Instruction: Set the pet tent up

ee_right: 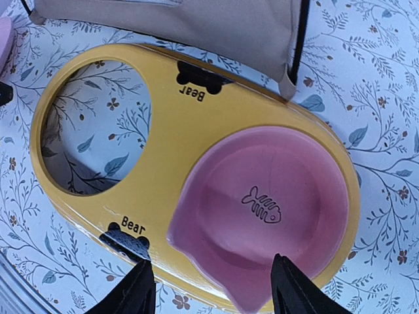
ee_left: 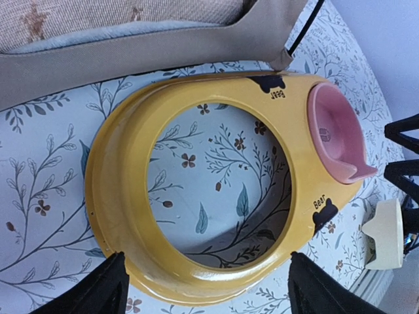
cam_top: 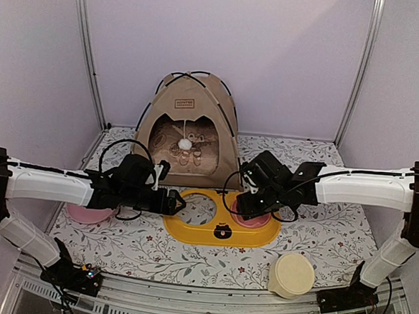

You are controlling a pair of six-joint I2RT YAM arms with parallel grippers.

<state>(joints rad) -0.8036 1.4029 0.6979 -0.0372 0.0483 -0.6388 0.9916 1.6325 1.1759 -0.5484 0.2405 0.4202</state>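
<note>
Left hand [ee_left: 206, 258], right hand [ee_right: 210, 260], fingers apart.

The pet tent [cam_top: 190, 127] stands erect at the rear of the floral table [cam_top: 334, 230], white pom-pom [cam_top: 185, 144] hanging in its doorway. Just in front lies a yellow feeder stand [cam_top: 190, 230] with a pink bowl [cam_top: 257, 219] seated in its right opening. The left gripper [cam_top: 178, 202] is at the stand's left end, the right gripper [cam_top: 244, 201] over the seated bowl; a cream tub [cam_top: 292, 275] sits front right.
</note>
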